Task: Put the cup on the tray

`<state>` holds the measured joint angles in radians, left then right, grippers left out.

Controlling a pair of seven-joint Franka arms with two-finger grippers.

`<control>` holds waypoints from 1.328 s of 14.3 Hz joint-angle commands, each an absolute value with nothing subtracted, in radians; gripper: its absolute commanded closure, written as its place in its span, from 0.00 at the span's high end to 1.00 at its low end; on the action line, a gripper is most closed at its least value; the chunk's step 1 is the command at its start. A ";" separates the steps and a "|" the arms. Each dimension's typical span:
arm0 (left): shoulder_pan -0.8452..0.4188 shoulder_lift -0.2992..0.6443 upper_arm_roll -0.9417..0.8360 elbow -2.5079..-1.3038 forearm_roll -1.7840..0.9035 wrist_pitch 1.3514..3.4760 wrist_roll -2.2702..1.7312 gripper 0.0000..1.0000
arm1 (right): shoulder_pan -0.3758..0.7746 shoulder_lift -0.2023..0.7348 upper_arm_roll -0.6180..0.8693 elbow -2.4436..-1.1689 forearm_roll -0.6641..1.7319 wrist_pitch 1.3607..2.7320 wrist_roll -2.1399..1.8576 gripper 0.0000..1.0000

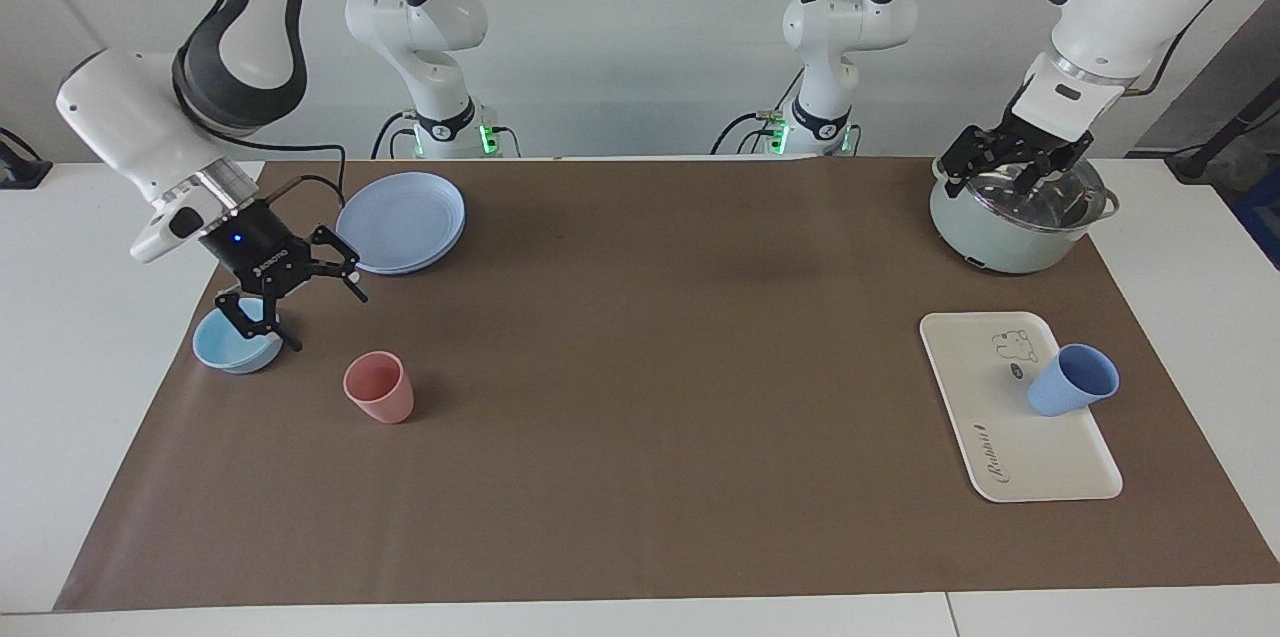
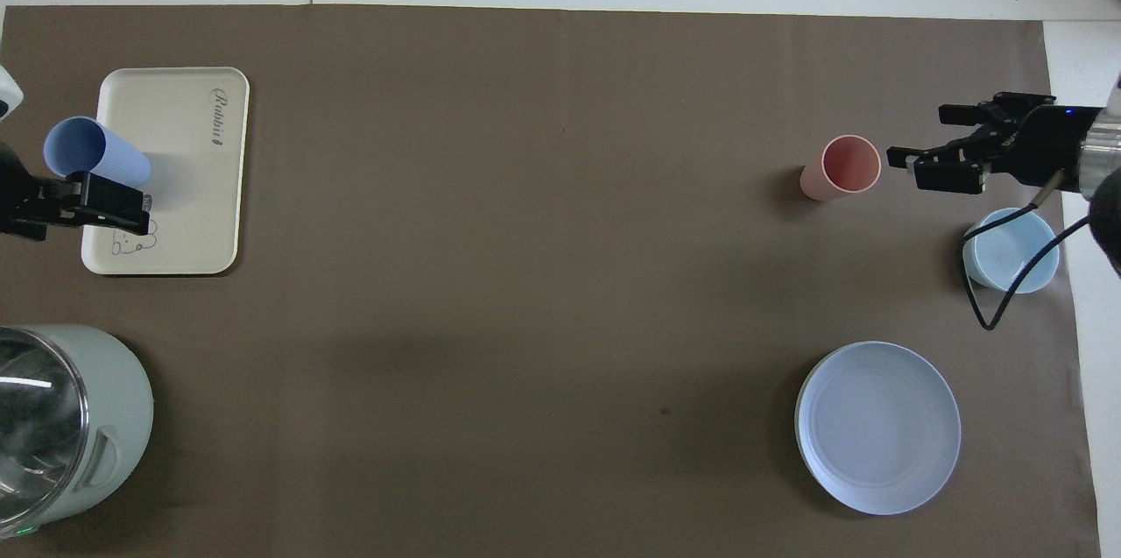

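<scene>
The blue cup (image 1: 1072, 380) stands on the cream tray (image 1: 985, 437), close to the tray's edge at the left arm's end of the table (image 1: 640, 477), and nothing is holding it. So I think the job is about done.

My left tool (image 1: 1012, 162) hangs up high over the cream tray. Its fingers are spread wide and hold nothing. I judge it is that high to stay clear of the cup.

My right tool (image 1: 290, 297) moves at the other end, near the light-blue bowl (image 1: 228, 347), fingers spread and empty too. The pink cup (image 1: 379, 387) stands near that bowl, and the round blue plate (image 1: 402, 222) lies nearer to the robots. They are not part of this job.
</scene>
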<state>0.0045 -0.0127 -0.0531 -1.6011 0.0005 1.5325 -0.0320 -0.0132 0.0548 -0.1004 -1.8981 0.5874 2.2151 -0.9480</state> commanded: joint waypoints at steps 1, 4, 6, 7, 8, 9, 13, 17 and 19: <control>0.003 -0.021 -0.048 -1.595 0.038 1.505 -0.017 1.00 | 0.031 0.014 -0.098 -1.884 0.415 2.203 -0.714 1.00; 0.006 -0.026 -0.048 -1.605 0.037 1.505 -0.012 1.00 | 0.070 -0.031 -0.098 -1.879 0.223 2.134 -0.447 1.00; 0.008 -0.029 -0.041 -1.612 0.037 1.514 -0.015 1.00 | 0.077 -0.064 -0.095 -1.878 0.082 2.042 -0.228 1.00; 0.008 -0.032 -0.041 -1.623 0.037 1.525 -0.015 1.00 | 0.093 -0.072 -0.095 -1.867 0.043 1.996 -0.124 1.00; 0.017 -0.032 -0.041 -1.620 0.037 1.525 -0.023 1.00 | 0.097 -0.072 -0.095 -1.838 0.023 1.927 -0.013 1.00; 0.028 -0.034 -0.041 -1.624 0.037 1.516 -0.023 1.00 | 0.100 -0.066 -0.095 -1.794 0.009 1.852 0.071 1.00; 0.031 -0.034 -0.041 -1.623 0.037 1.520 -0.025 1.00 | 0.077 -0.012 -0.101 -1.613 -0.015 1.616 0.109 1.00; 0.032 -0.034 -0.041 -1.623 0.035 1.520 -0.026 1.00 | 0.051 -0.009 -0.104 -1.592 -0.020 1.525 0.023 1.00; 0.032 -0.034 -0.041 -1.623 0.037 1.520 -0.026 1.00 | 0.051 -0.008 -0.103 -1.566 -0.023 1.491 0.021 1.00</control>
